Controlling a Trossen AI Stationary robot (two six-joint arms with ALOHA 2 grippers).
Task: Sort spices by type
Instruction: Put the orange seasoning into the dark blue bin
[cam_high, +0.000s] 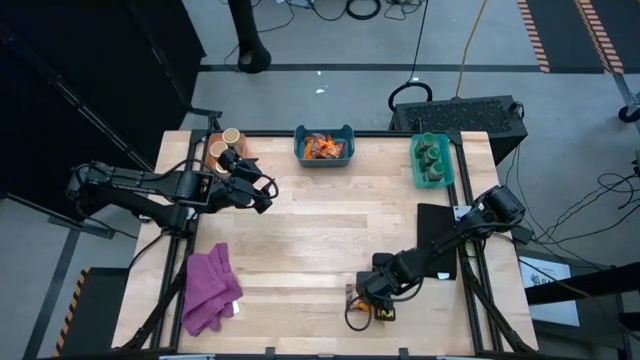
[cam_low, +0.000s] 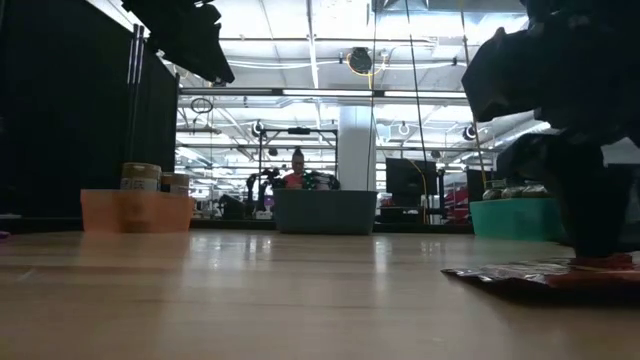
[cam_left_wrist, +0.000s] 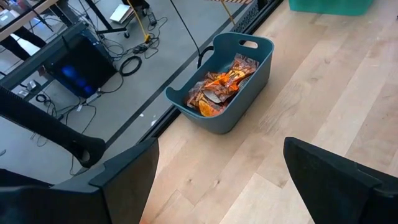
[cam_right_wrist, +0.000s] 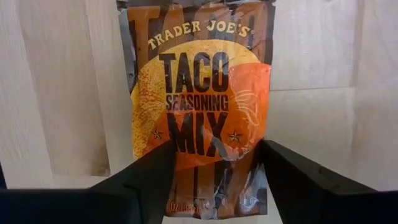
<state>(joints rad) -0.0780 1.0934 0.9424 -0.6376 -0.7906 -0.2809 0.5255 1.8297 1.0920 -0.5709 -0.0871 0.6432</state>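
Observation:
A flat orange-and-dark taco seasoning packet (cam_right_wrist: 199, 93) lies on the wood near the table's near edge (cam_high: 362, 312), seen in the low view as a flat strip (cam_low: 520, 275). My right gripper (cam_right_wrist: 217, 168) is down on it (cam_high: 372, 298). My left gripper (cam_left_wrist: 221, 174) is open and hovers above the table (cam_high: 262, 192) beside the orange bin (cam_high: 222, 152), touching nothing. That bin holds tan jars (cam_high: 230, 138). More packets (cam_left_wrist: 217, 87) fill the blue bin (cam_left_wrist: 245, 102). Dark-green jars (cam_high: 432, 155) sit in the teal bin (cam_high: 416, 165). My right gripper pinches the packet's lower end (cam_right_wrist: 214, 158) between its two fingers, one on each side edge, so that the foil narrows and bunches there. The fingers (cam_low: 598, 245) come from above, pointing down. The rest of the packet lies flat on the table.
The three bins stand along the far edge: orange at left (cam_low: 135, 212), blue in the middle (cam_low: 325, 212), teal at right (cam_low: 515, 218). A purple cloth (cam_high: 210, 290) lies crumpled at the near left. A black pad (cam_high: 440, 225) lies under the right arm. Bare wood spans the middle.

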